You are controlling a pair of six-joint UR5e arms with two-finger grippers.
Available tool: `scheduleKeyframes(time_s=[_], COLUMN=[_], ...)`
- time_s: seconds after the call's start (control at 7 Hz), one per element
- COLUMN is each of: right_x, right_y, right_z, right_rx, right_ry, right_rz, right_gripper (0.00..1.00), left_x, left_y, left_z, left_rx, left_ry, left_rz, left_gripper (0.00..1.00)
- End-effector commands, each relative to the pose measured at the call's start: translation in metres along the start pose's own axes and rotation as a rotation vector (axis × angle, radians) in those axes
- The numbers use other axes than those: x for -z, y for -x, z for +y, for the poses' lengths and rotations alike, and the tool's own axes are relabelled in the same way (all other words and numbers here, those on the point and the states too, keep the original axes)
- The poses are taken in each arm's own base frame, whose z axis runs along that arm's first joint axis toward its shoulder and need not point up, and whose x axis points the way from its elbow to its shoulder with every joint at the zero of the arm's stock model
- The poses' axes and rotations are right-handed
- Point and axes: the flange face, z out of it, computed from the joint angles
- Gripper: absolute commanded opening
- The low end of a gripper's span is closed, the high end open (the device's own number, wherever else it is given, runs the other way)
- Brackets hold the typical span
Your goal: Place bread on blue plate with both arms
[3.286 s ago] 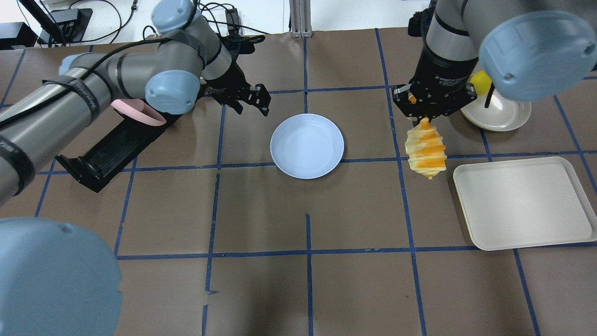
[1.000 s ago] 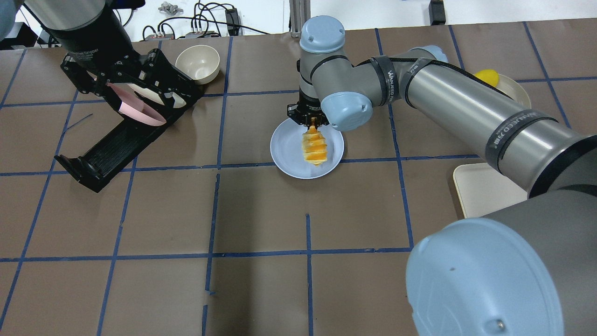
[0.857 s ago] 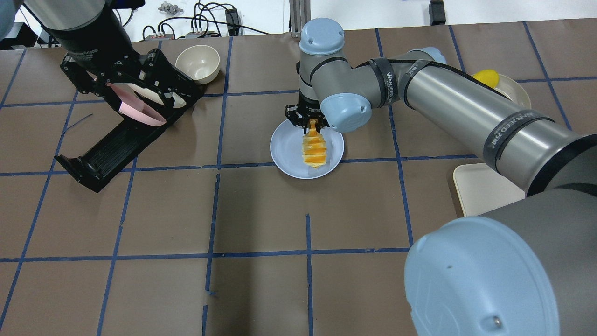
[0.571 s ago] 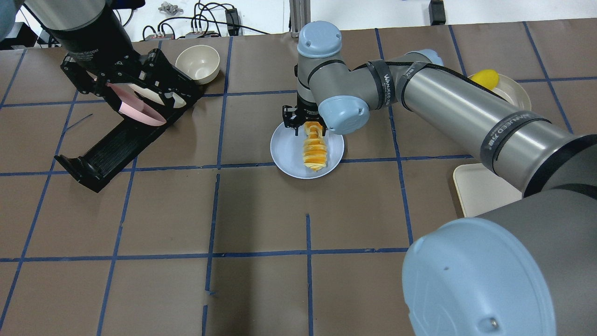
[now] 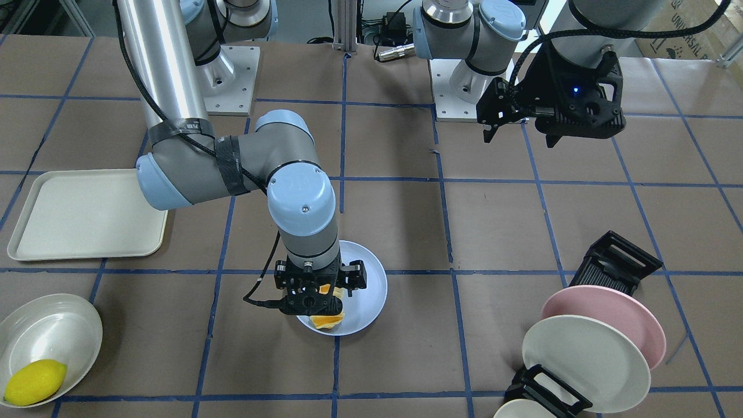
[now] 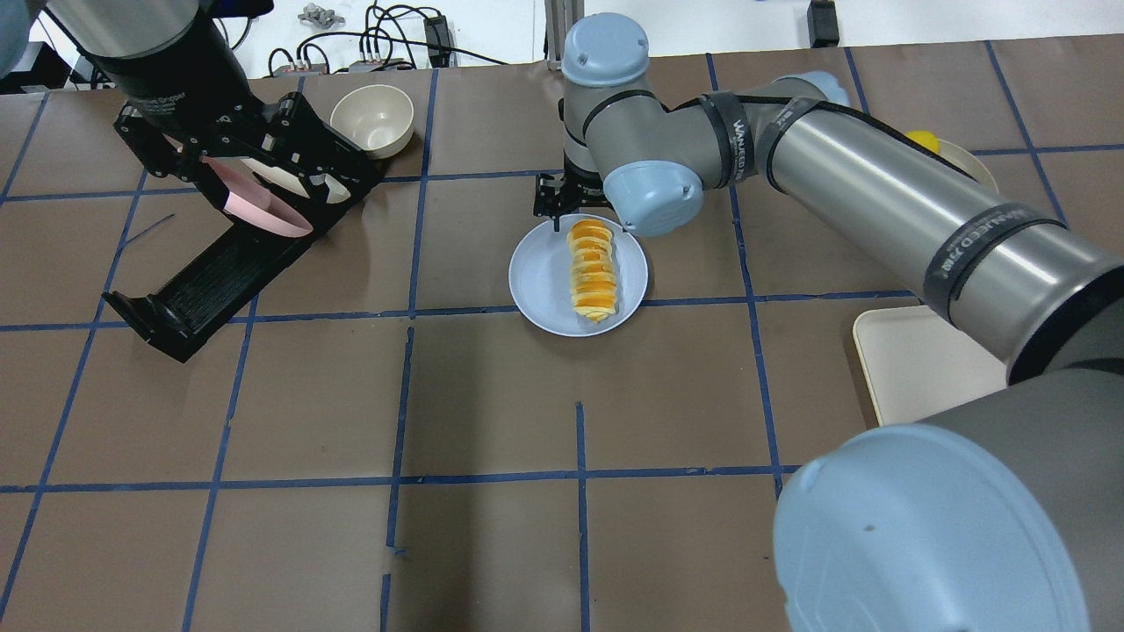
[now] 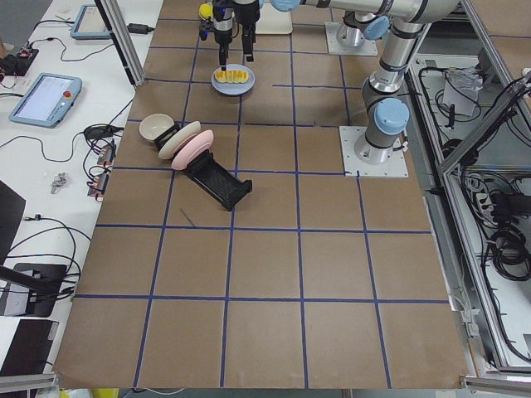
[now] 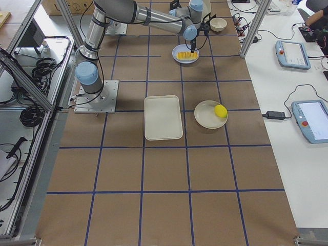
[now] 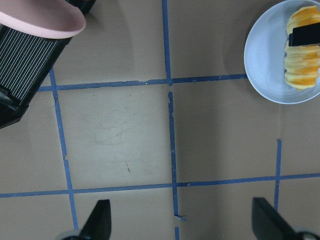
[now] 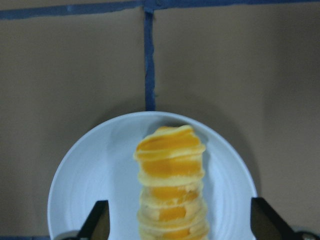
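The bread [image 6: 591, 270] lies flat on the blue plate [image 6: 537, 281], lengthwise toward the robot, touched by no finger. My right gripper [image 5: 320, 284] is open and empty just above the loaf's far end; in the right wrist view its fingertips [image 10: 100, 222] stand either side of the bread [image 10: 171, 165] on the plate [image 10: 95, 175]. My left gripper [image 5: 522, 130] is open and empty, raised well to the left over the bare table beside the plate rack. The left wrist view shows the plate [image 9: 262, 65] and bread [image 9: 302, 67] at its top right.
A black rack [image 5: 615, 258] holds a pink plate [image 5: 615, 307] and a cream plate [image 5: 586, 360] on the robot's left. A cream bowl [image 6: 372, 118] stands behind it. A cream tray [image 5: 81, 215] and a dish [image 5: 52, 325] with a lemon [image 5: 35, 380] lie on the right side.
The right gripper carried the bread over to the blue plate, laid it down, opened and drew back off it. The left arm swung away to above the bare table beside the rack.
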Motion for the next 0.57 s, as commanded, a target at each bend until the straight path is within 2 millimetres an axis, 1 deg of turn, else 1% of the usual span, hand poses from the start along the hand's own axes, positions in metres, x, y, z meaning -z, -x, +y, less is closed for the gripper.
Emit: scheduleKeyframes(time_s=[0.0,0.14,0.29,0.43], right_x=[0.065,0.096,0.132,0.16], right_y=[-0.049,-0.073,-0.112,-0.144], right_z=[-0.037,-0.036,-0.034,-0.03], right_rx=[0.05,0.018,-0.039,-0.052], right_ry=[-0.046,-0.002,0.024,0.036], right_rz=[0.073,0.084,0.077,0.042], right_gripper=[1.0,1.0,1.0,1.0], left_x=[0.0,-0.001,0.0,0.0], left_y=[0.001,0.001,0.0,0.0], left_z=[0.0,-0.001,0.0,0.0], left_rx=[-0.002,-0.001,-0.002,-0.001], left_ry=[0.0,0.001,0.0,0.0], left_rz=[0.001,0.003,0.002,0.002], left_gripper=[1.0,1.0,1.0,1.0])
